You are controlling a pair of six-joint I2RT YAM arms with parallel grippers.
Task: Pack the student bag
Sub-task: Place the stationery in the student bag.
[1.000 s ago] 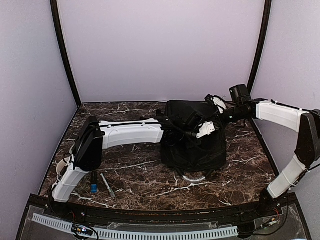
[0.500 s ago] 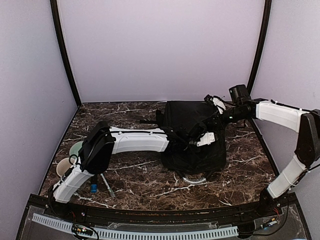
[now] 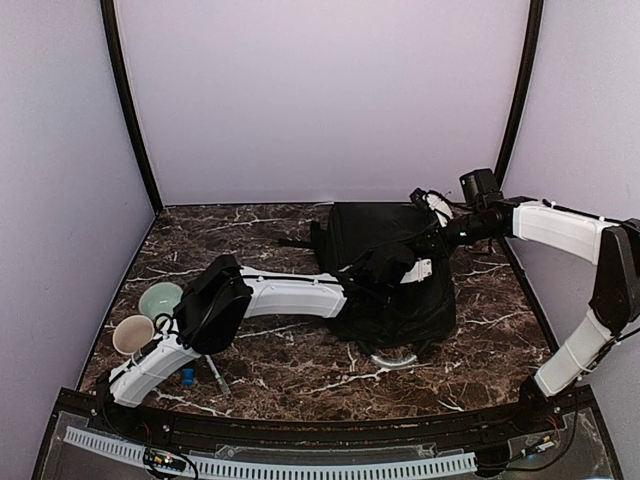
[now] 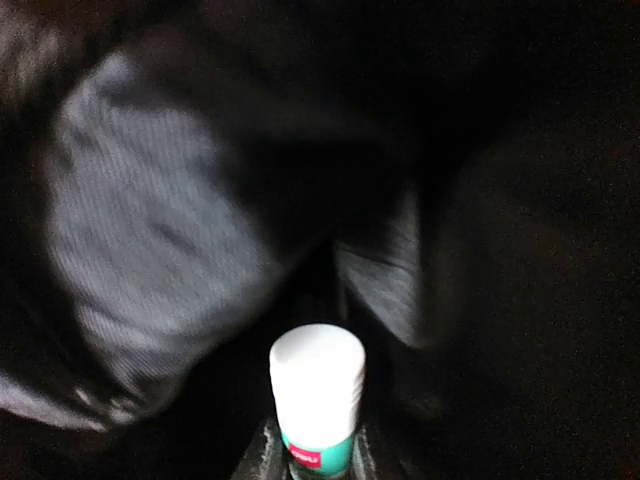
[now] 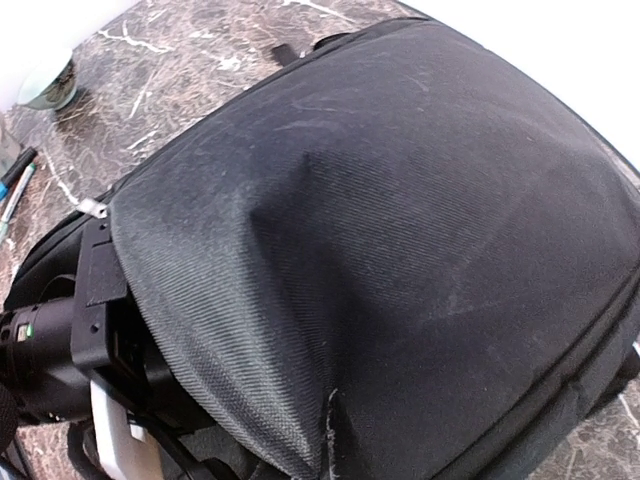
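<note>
With the student bag (image 3: 400, 312) lying mid-counter (image 3: 270, 350), my right claw (image 3: 441, 216) pinched shut on its raised flap and my left claw (image 4: 312, 462) part-closed around a white-capped bottle (image 4: 316, 385) inside, I would advance deeper before releasing.

On my overhead feed the student bag (image 3: 372, 228) sits right of centre in the frame, a big black soft backpack lying on the marble tabletop with its long axis running from the upper to the lower part of the picture. My right wrist view is almost filled by its woven black panel, drawn into a ridge toward the bottom edge. The panel's left edge stands lifted, with a small metal zip pull (image 5: 93, 208) there. Through my left wrist camera I see a white-capped bottle and dark, grey-lit folds inside.
</note>
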